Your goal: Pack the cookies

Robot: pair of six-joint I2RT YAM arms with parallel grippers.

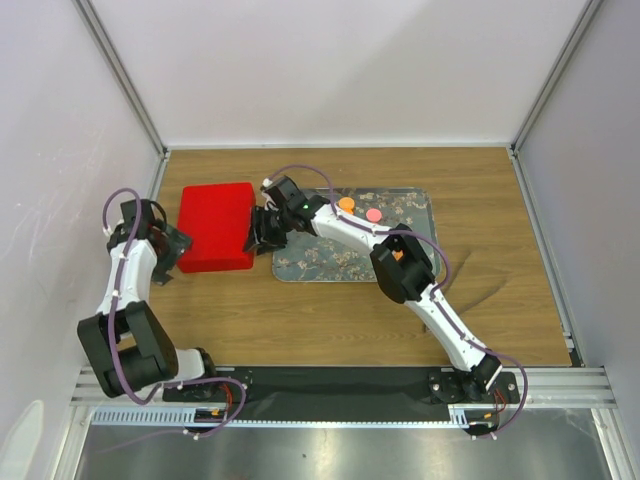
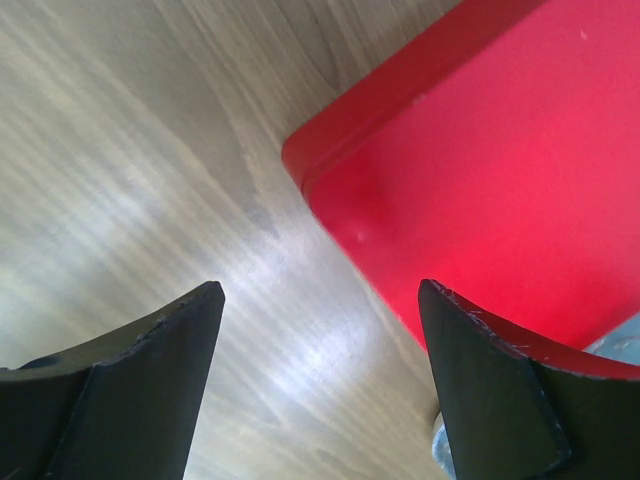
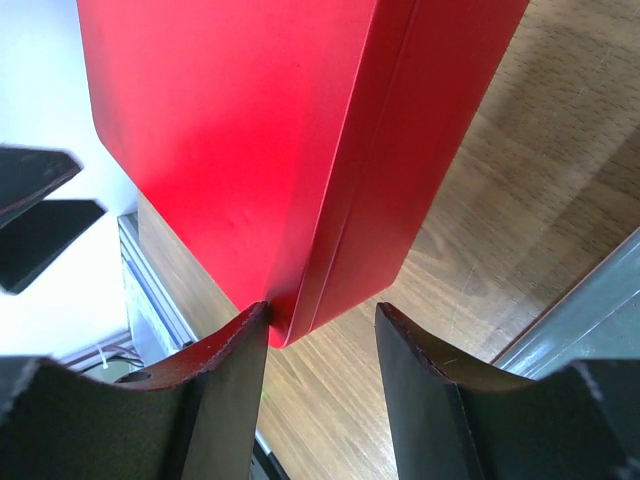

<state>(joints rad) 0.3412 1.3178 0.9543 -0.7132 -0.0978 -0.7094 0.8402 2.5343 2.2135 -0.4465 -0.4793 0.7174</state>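
Observation:
Three cookies, two orange (image 1: 346,203) and one pink (image 1: 373,214), lie on the patterned tray (image 1: 330,262). A red square box (image 1: 215,226) with its lid on sits left of the tray. My right gripper (image 1: 262,232) is open at the box's right side. In the right wrist view a corner of the box (image 3: 300,150) lies between its jaws (image 3: 322,330), touching the left finger (image 3: 225,390). My left gripper (image 1: 175,245) is open and empty at the box's left edge. The left wrist view (image 2: 320,300) shows bare wood between its jaws and the box (image 2: 480,180) at the upper right.
The wooden table (image 1: 300,320) is walled by white panels on three sides. The tray (image 3: 590,310) edge shows at the lower right of the right wrist view. My right arm (image 1: 405,270) stretches across the tray.

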